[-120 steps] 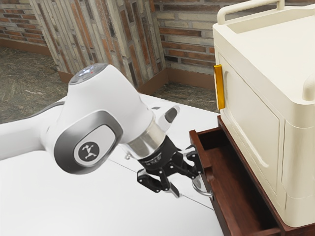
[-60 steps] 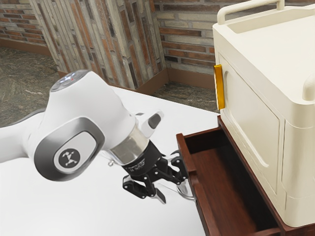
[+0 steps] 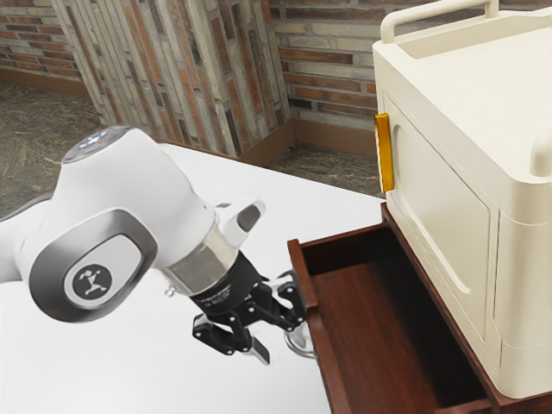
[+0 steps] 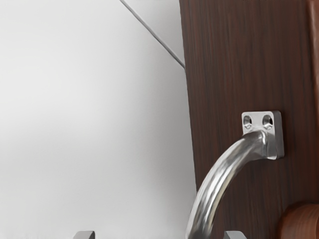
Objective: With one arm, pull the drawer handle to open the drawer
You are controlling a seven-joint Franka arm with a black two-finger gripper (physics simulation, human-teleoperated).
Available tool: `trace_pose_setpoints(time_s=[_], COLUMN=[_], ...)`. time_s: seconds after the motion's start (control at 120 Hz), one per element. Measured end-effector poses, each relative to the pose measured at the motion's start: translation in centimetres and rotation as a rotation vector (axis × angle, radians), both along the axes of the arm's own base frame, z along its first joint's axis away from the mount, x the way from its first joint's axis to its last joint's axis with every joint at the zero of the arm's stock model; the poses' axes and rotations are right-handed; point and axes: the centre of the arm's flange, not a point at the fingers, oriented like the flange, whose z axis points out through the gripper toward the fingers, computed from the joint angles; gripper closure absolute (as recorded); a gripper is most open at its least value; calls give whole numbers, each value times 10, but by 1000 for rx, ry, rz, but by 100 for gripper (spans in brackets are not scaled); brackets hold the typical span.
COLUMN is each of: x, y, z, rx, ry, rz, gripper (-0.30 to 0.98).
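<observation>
In the exterior view, from left to right, the arm (image 3: 121, 216) reaches over the white table (image 3: 164, 371) to the gripper (image 3: 278, 335), its fingers parted, the metal handle (image 3: 300, 344) in the gap between them. The handle is on the outer face of the brown drawer (image 3: 304, 276), which stands open. The drawer's brown base (image 3: 440, 304) has a corner at the table's far edge and carries a cream cabinet (image 3: 440, 198), a yellow strip (image 3: 385, 153) by its far upright edge.

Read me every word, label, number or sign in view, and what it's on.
No text is readable.
Arm: pale emblem on a dark disc, no letters I can make out.
Black collar: pale marks, too small to read.
Drawer, handle, beige box: none seen.
</observation>
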Motion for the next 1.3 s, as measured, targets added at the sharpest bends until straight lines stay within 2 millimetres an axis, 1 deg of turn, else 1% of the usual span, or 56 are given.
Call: trace_pose_setpoints(time_s=[0.267,0.375,0.542,0.825,1.3], x=[-13,-16,-22,-31,-30], y=[10,20,26,30,33], z=[-1,-2,-3,-4,-2], rx=[4,-3,-8,5,5], ry=[6,9,11,17,7], rz=[6,19,25,21,27], gripper=[39,39,39,39,39])
